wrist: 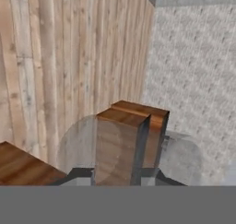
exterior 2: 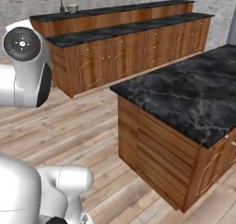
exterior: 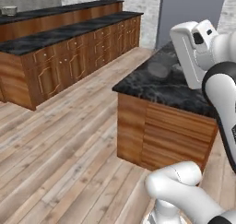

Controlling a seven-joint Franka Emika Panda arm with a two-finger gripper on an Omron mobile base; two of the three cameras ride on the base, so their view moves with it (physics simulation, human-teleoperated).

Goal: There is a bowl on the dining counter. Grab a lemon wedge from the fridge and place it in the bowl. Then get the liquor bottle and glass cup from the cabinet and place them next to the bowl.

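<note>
One hand [wrist: 117, 174], item the first: two small dark tips at the foot of the hand view, pinching a clear round glass cup [wrist: 184, 158]. The cup's see-through body bulges wide to either side of the tips, and brown wood shows straight through it.

One small grey bowl [exterior 2: 72, 8], item the second: it stands on the raised back tier of the long wooden worktop with black stone top [exterior 2: 129, 29], towards that tier's left end in the right base view. The left base view shows the same bowl [exterior: 9, 10] at the far upper left. What lies inside it is too small to tell.

One slim dark liquor bottle [exterior 2: 61, 6], item the third: upright, just beside the bowl on its left, on the same raised tier.

One island worktop of brown wood under black marbled stone [exterior 2: 193, 98], item the fourth: near the robot, well apart from the long worktop, with pale wooden floorboards [exterior: 60, 140] running between the two. The white arm's upper end hangs over the island's right part in the left base view.

One tall flat grey panel [exterior: 191, 11] behind the island, and a pale grey speckled wall [wrist: 193, 71] seen past the cup.
</note>
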